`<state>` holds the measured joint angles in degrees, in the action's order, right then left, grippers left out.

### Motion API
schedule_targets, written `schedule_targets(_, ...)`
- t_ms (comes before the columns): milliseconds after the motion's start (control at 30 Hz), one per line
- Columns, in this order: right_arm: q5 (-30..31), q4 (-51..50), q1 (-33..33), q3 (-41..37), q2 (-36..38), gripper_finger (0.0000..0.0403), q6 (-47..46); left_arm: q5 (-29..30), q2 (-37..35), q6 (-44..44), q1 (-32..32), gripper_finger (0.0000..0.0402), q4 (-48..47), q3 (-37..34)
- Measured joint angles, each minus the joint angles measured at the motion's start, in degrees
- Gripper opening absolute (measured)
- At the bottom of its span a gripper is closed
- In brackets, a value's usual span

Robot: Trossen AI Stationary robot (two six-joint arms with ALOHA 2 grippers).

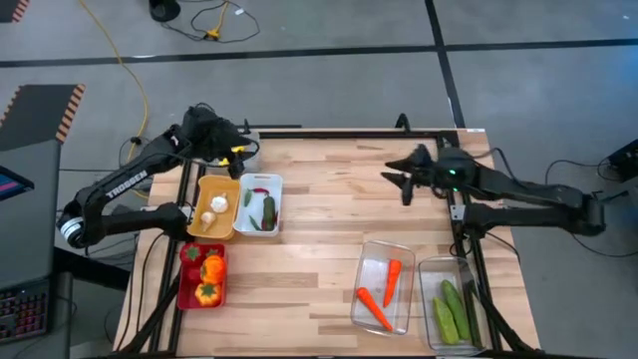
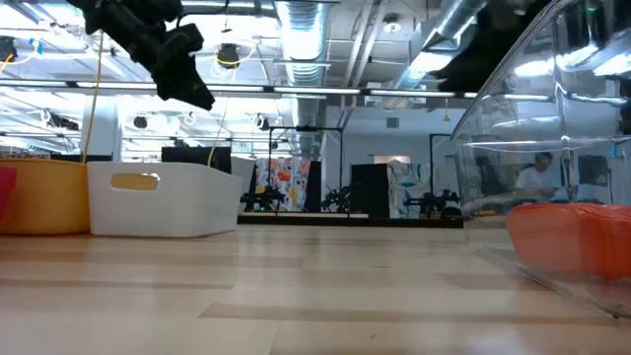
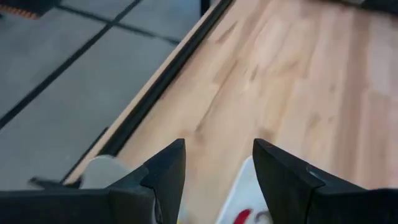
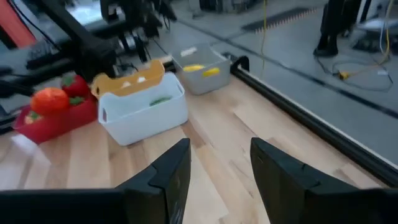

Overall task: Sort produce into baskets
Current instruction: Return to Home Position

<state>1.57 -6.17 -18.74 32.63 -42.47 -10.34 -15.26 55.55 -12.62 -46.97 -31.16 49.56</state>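
Note:
My left gripper [image 1: 239, 155] hangs open over the table's far left corner, above the far ends of the yellow basket [image 1: 231, 207] and the white basket [image 1: 277, 194]; nothing is between its fingers [image 3: 217, 146]. My right gripper [image 1: 399, 178] floats open and empty above the far right of the table [image 4: 219, 146]. White garlic [image 1: 213, 205] lies in the yellow basket. A cucumber [image 1: 268, 212] and a red chili [image 1: 261, 189] lie in the white one. Peppers [image 1: 208, 279] fill the red basket [image 1: 185, 289]. Two carrots [image 1: 377, 301] lie in one clear basket [image 1: 404, 254], cucumbers [image 1: 451, 311] in the other [image 1: 431, 267].
A grey basket [image 4: 199, 78] with a yellow piece [image 4: 202, 70] stands at the far left corner, behind the white basket. The middle of the wooden table [image 1: 329, 229] is bare. A black rail [image 1: 349, 131] runs along the far edge. Cables lie on the floor beyond.

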Motion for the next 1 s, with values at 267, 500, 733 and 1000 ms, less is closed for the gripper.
schedule_targets(267, 0.1, 1.3, 0.0, -9.4, 15.7, 0.0193, -0.4, -0.4, -12.1, 12.0, 10.0, 0.0174, 25.3, -19.5)
schedule_targets(500, 0.1, -0.2, 0.0, -15.0, 26.2, 0.0193, -0.3, 3.3, -27.1, 16.6, 15.7, 0.0174, 29.8, -30.5)
schedule_targets(733, 0.1, -1.3, 0.0, -19.6, 37.5, 0.0193, -0.2, 3.9, -43.3, 18.3, 17.9, 0.0173, 29.7, -37.9)
schedule_targets(1000, 0.1, -6.0, -0.1, -19.9, 41.9, 0.0193, 0.9, 3.5, -55.6, 17.1, 19.9, 0.0173, 31.4, -45.7)
